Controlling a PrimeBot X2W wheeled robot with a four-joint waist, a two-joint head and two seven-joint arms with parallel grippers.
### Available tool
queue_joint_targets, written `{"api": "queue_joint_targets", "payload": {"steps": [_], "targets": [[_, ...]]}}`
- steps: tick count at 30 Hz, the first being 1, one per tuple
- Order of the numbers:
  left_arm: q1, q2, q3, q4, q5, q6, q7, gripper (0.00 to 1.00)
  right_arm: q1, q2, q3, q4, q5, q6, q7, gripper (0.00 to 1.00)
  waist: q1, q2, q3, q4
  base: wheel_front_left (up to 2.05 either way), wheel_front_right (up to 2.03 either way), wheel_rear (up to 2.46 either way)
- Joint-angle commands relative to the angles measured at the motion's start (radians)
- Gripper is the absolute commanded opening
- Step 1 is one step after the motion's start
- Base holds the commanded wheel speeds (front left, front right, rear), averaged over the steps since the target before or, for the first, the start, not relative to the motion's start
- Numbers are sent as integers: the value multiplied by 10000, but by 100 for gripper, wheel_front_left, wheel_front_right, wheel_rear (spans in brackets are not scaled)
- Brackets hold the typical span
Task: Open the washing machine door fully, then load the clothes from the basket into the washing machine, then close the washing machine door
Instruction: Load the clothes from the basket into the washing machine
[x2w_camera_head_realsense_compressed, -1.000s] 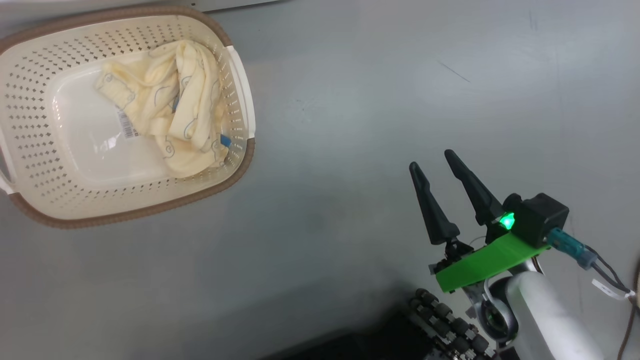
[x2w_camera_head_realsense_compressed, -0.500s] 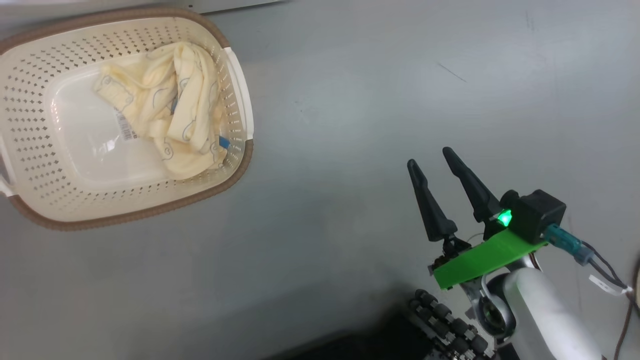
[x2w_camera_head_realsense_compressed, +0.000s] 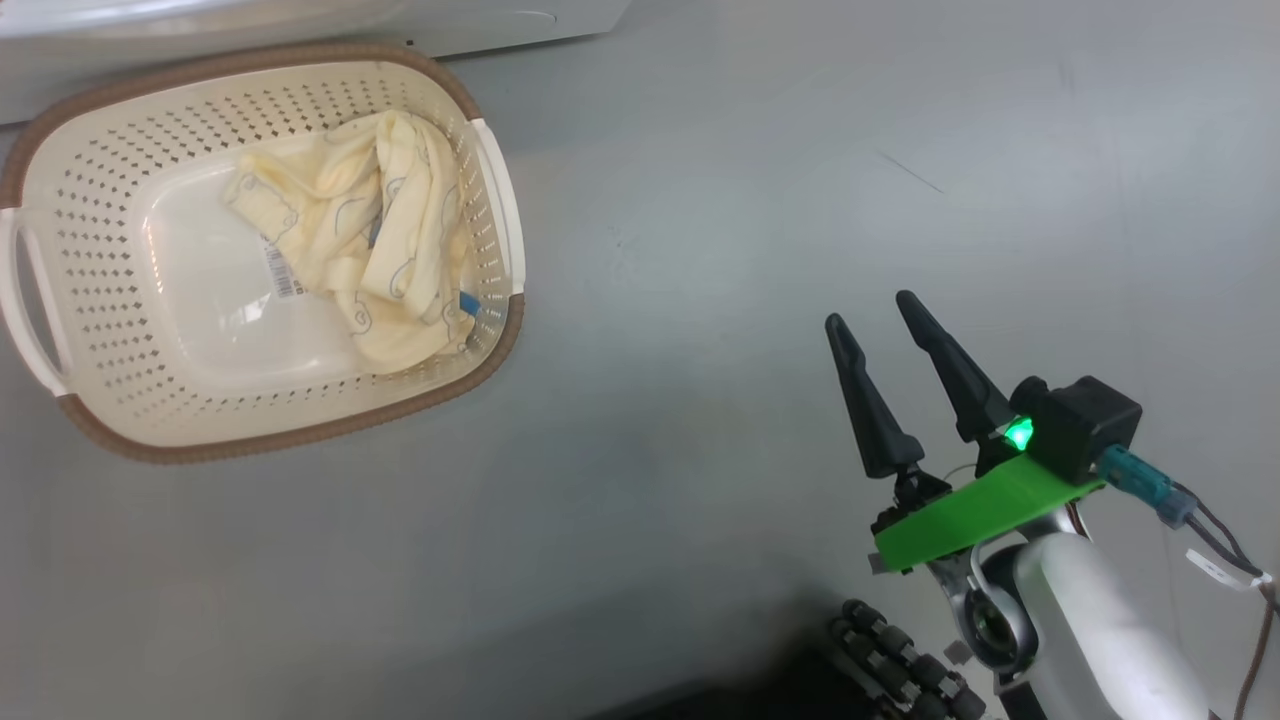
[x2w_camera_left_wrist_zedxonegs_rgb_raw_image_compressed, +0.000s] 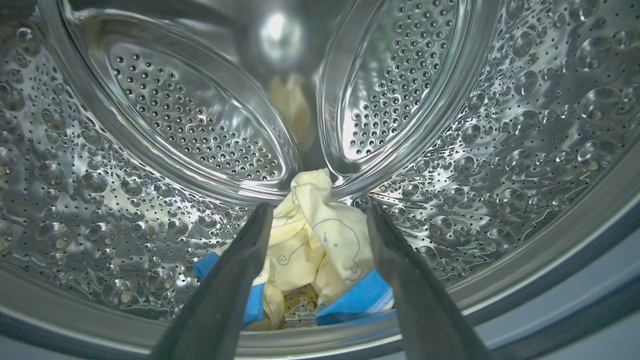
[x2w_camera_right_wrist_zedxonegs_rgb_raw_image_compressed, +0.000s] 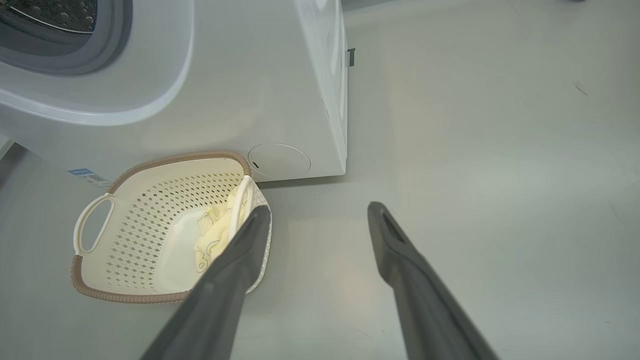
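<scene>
On my left, the left gripper reaches into the washer drum, its fingers spread wide with nothing in their grip. Cream and blue clothes lie on the drum floor just beyond the tips. Further right, the basket sits on the floor just in front of the washer, with one cream piece against its right wall. At the near right, my right gripper hangs wide open and empty above the floor.
</scene>
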Motion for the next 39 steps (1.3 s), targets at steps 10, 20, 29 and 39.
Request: {"api": "queue_joint_targets", "payload": {"steps": [10,20,29,39], "targets": [[297,75,222,-47,-379,135,-348,100,-56,-24,-74,-242,48,6,-67,100,0,0,-438,279,0,0,0],[1457,89,461,-471,-758,94,-555,100,-149,-129,-466,-334,-50,6,-67,100,0,0,-958,739,0,0,0],[3694,-91,908,-1978,-1014,201,-574,100,289,-411,-817,-260,-138,6,-67,100,0,0,-2427,1290,0,0,0],[6884,-24,1606,-4154,-948,408,-575,100,1233,-687,-880,-178,-116,6,-67,100,0,0,-4299,1656,0,0,0]]}}
